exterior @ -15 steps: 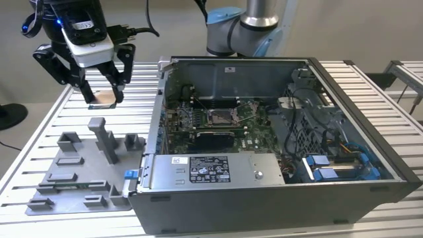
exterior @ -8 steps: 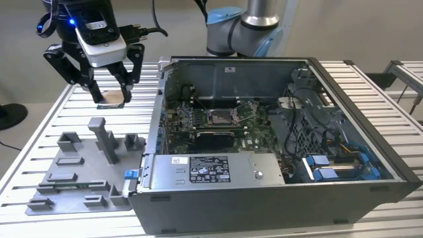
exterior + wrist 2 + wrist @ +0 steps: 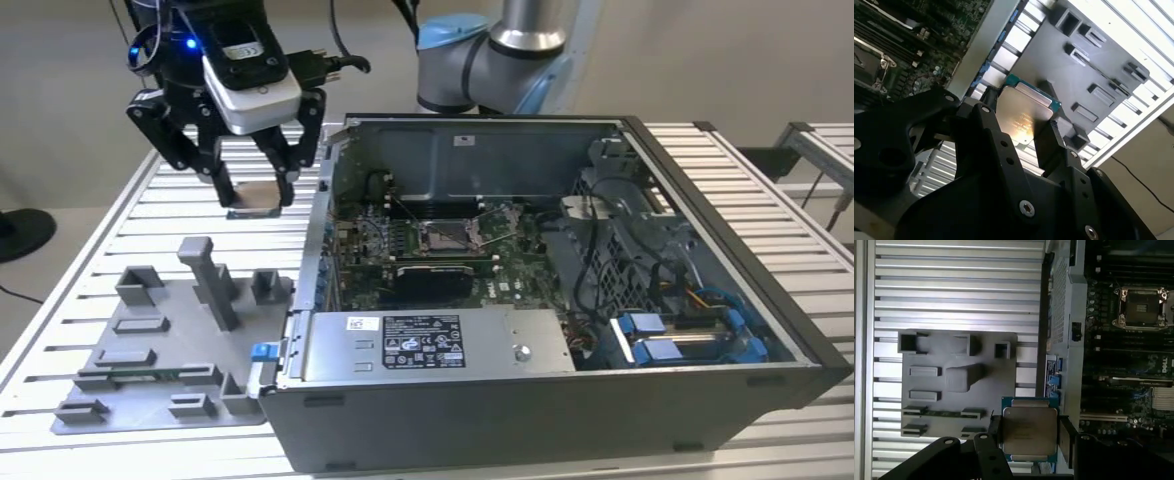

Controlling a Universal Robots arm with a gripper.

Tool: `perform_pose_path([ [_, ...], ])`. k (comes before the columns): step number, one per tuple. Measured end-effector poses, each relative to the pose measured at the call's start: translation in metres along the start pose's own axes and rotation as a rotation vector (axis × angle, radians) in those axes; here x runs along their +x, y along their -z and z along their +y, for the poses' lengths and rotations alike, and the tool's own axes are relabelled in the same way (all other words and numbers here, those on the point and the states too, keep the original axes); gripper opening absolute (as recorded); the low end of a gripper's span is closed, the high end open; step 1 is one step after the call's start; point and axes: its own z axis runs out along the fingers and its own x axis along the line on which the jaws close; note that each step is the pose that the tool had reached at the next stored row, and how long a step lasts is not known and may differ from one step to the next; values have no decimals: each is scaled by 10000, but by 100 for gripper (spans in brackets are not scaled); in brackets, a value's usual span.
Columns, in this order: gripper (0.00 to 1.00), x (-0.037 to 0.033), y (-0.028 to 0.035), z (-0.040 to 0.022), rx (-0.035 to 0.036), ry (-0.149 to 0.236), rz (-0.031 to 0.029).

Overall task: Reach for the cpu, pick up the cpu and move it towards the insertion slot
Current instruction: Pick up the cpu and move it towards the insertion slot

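My gripper [image 3: 254, 195] hangs in the air over the slatted table, to the exterior view's left of the open computer case. It is shut on the cpu [image 3: 258, 193], a thin square chip with a silvery top. Both wrist views show the cpu [image 3: 1024, 112] [image 3: 1029, 425] pinched by its edges between the two black fingers [image 3: 1054, 137] [image 3: 1067, 437]. The insertion slot [image 3: 447, 235] is a square metal-framed socket with a dark centre on the motherboard inside the case, to the exterior view's right of the gripper and lower. The slot also appears in the first wrist view [image 3: 1144, 307].
A grey plastic tray [image 3: 160, 350] with blocks and posts lies on the table below the gripper, also in both wrist views [image 3: 959, 347] [image 3: 1104, 55]. The case wall [image 3: 320, 240] stands between gripper and slot. Cables and drive bays [image 3: 667, 330] fill the case's right side.
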Motion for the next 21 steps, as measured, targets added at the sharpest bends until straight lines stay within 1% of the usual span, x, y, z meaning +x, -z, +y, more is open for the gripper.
perform_pose_path([
  [21, 0, -956, 4, -16, 0, 0, -1],
])
